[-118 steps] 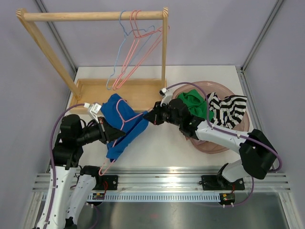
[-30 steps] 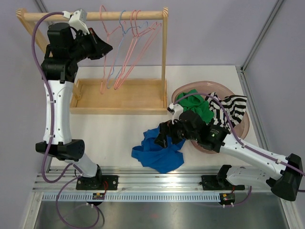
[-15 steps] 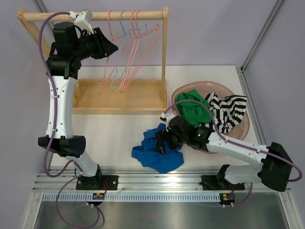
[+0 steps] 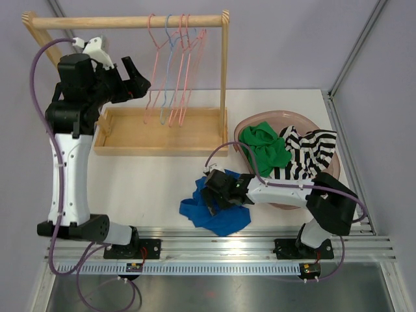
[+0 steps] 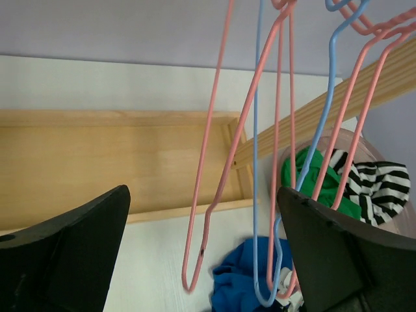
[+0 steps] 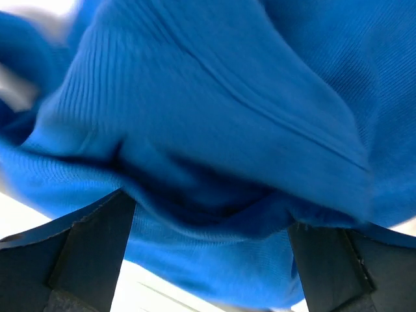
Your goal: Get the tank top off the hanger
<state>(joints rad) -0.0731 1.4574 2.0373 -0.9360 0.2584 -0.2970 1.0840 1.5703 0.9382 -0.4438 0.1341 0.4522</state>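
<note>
The blue tank top (image 4: 220, 213) lies off the hanger, crumpled in a heap on the white surface (image 4: 149, 179) near its front edge, just left of the pink basin (image 4: 328, 175) that holds a green and a striped garment. The right pincer (image 4: 211, 190) is low over the heap's middle. In the wrist view its fingers (image 6: 97, 250) stand wide apart, with ribbed blue cloth bulging down between them and filling the frame, so it is spread and not clamped. The left pincer (image 4: 138, 80) is raised beside the bare pink and blue wire hangers (image 4: 172, 71) on the wooden rail (image 4: 123, 21), parted wide and holding nothing.
</note>
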